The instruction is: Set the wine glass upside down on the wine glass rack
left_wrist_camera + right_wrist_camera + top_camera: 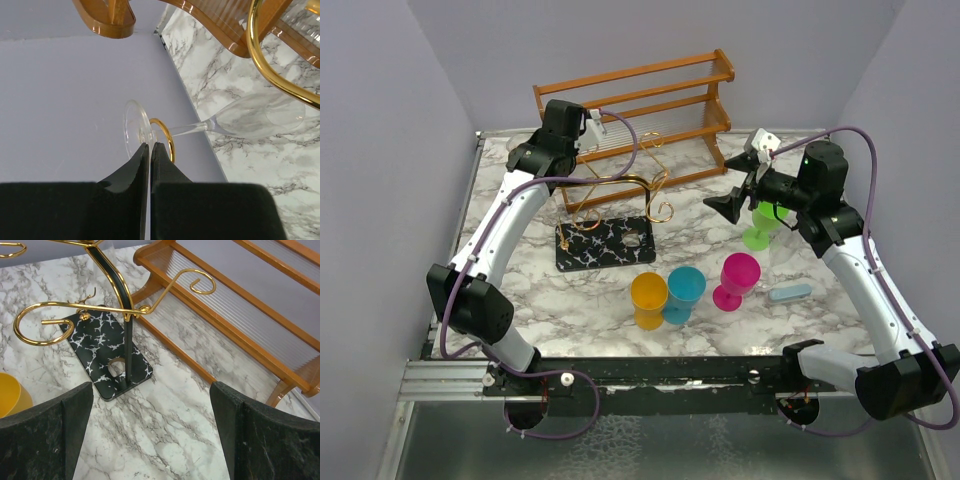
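While the scroll-armed gold wire wine glass rack (603, 244) stands on its flat black veined slab, the clear smooth wine glass (250, 119) lies with its thin stem through a gold loop (169, 136), ready to hang by its foot. The left gripper (150, 146) looks pinched nearly closed on the foot's rim. The right gripper (150, 390) gapes wide, empty, standing off.

Clear wine glass (260, 117) foot pinched in hand (150, 146); rack loop (168, 136) around stem.

Wooden shelf (650, 100) just behind wine glass rack (605, 245), yellow cup (648, 298) before it, bare tabletop (695, 215) rightward.
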{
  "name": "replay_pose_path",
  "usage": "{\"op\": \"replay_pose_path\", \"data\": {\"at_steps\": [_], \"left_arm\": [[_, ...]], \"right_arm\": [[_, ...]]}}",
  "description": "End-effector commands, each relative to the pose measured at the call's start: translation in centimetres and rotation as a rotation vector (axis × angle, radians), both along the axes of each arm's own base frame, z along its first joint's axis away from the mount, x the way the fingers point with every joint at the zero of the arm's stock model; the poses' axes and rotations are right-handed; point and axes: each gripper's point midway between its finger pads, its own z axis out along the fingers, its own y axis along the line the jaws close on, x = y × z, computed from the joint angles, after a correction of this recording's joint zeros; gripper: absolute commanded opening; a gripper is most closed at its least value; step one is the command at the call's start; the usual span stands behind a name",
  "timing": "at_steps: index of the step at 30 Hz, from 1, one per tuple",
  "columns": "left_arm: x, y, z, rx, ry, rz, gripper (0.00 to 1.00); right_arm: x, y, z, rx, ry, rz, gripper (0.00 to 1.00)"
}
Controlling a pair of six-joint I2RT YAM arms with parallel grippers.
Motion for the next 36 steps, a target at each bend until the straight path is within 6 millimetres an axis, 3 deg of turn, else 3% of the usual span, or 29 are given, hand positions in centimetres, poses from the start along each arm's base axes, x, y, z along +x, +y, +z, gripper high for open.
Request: {"op": "replay_pose_path", "data": {"at_steps": [1, 14, 21, 36], "left_arm": [[-0.8, -0.2, 0.4, -0.056, -0.014, 0.006, 0.00], [-1.5, -0.5, -0.8, -0.081, 0.036, 0.007, 0.04], [-1.9, -0.5, -1.0, -0.094, 0.045, 0.013, 0.17], [-3.3, -1.7, 0.3, -0.165, 0.036, -0.003, 0.59]], "right_arm": [[0.3, 0.1, 0.0, 0.002, -0.019, 0.003, 0.99], [0.4, 0.0, -0.2, -0.001, -0.019, -0.003, 0.99], [0.5, 0.0, -0.3, -0.003, -0.018, -0.004, 0.99], [0.7, 0.0, -0.7, -0.008, -0.008, -0.008, 0.99]]}}
